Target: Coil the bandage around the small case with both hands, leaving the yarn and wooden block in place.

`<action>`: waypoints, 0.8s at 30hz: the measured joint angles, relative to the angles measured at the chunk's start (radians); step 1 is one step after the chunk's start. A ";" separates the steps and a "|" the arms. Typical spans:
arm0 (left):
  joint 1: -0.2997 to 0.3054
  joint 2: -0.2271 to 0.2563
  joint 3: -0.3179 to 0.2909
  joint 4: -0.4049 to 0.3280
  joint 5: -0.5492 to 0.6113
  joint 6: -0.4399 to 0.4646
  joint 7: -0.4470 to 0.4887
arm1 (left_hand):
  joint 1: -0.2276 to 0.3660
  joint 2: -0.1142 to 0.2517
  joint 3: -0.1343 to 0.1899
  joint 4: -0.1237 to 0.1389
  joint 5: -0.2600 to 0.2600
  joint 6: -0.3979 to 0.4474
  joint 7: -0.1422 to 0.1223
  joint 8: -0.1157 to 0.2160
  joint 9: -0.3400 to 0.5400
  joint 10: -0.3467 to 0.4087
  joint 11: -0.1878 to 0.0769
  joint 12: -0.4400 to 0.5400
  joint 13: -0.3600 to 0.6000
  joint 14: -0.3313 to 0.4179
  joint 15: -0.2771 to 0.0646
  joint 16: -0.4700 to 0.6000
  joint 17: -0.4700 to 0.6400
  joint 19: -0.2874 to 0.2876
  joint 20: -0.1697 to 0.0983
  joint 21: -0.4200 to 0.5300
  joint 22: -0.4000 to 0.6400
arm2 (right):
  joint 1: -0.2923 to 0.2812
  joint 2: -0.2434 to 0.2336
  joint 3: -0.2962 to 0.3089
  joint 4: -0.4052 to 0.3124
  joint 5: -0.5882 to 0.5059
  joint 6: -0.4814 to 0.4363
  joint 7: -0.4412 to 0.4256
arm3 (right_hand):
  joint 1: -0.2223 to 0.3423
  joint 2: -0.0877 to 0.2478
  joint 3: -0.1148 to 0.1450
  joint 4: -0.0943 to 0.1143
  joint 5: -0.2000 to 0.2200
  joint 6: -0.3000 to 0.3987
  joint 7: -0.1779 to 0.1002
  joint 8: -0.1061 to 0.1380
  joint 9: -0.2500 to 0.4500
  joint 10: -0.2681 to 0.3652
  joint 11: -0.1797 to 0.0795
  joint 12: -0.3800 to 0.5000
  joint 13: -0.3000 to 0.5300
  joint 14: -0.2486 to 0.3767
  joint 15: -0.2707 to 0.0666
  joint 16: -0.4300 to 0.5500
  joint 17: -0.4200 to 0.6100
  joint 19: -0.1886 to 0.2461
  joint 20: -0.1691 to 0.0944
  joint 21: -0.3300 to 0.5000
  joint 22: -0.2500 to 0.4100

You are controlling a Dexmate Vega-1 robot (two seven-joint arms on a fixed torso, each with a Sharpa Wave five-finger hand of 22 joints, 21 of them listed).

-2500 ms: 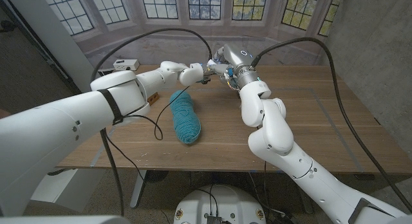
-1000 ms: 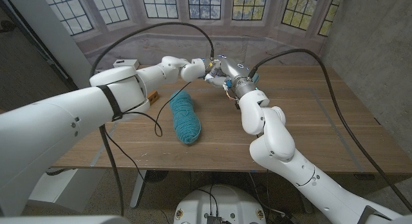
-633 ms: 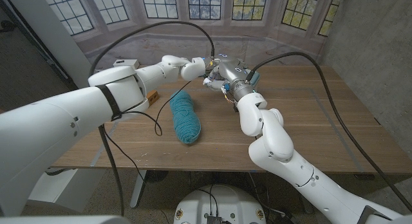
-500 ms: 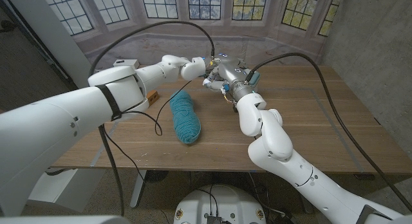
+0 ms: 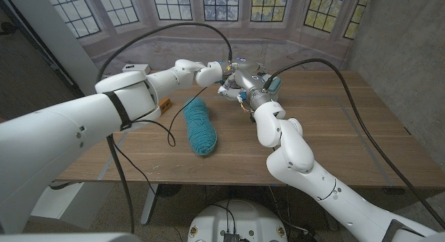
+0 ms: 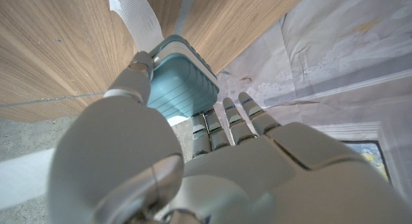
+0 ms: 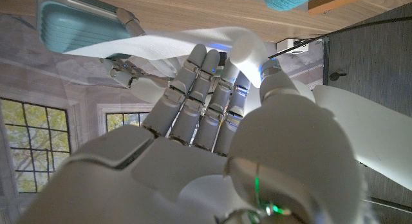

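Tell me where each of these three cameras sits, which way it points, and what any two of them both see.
Head view: on the robot's head, looking down over the wooden table; both arms reach to the far edge, with the teal yarn nearer.
Left wrist view: on the left wrist, looking along the left hand, which holds the small case.
Right wrist view: on the right wrist, looking along the right hand, which holds the bandage; the wooden block shows too.
Shared: both wrist views show the case and bandage.

A wooden table (image 5: pixel 361 138) stands before a backdrop of arched stained-glass windows (image 5: pixel 222 5), grey wall (image 5: pixel 403 33) beside.
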 measured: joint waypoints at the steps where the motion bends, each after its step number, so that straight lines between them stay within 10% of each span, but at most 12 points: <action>1: 0.000 0.000 0.000 0.000 0.000 0.000 0.000 | 0.000 0.000 0.000 0.000 0.000 0.000 0.000 0.000 0.000 0.000 0.000 0.000 0.000 0.000 0.000 0.000 0.000 0.000 0.000 0.000 0.000 | 0.002 0.000 -0.001 0.002 0.000 0.000 0.000 | 0.000 0.000 0.000 0.000 0.000 0.001 -0.001 0.000 0.000 0.001 0.001 0.000 0.000 0.000 0.000 0.000 0.000 0.000 0.000 0.000 0.000; 24: 0.010 0.029 -0.035 -0.070 0.011 0.016 -0.018 | -0.001 -0.002 0.000 0.000 0.000 -0.002 0.002 0.000 0.000 0.000 0.000 0.000 0.000 0.000 0.000 0.000 0.000 0.000 0.000 0.000 0.000 | 0.045 -0.024 -0.043 0.128 0.194 -0.031 -0.195 | 0.009 -0.009 0.003 -0.003 0.000 0.013 -0.002 0.000 0.000 0.012 -0.009 0.008 0.001 0.015 -0.004 0.000 0.000 0.004 -0.004 0.000 0.000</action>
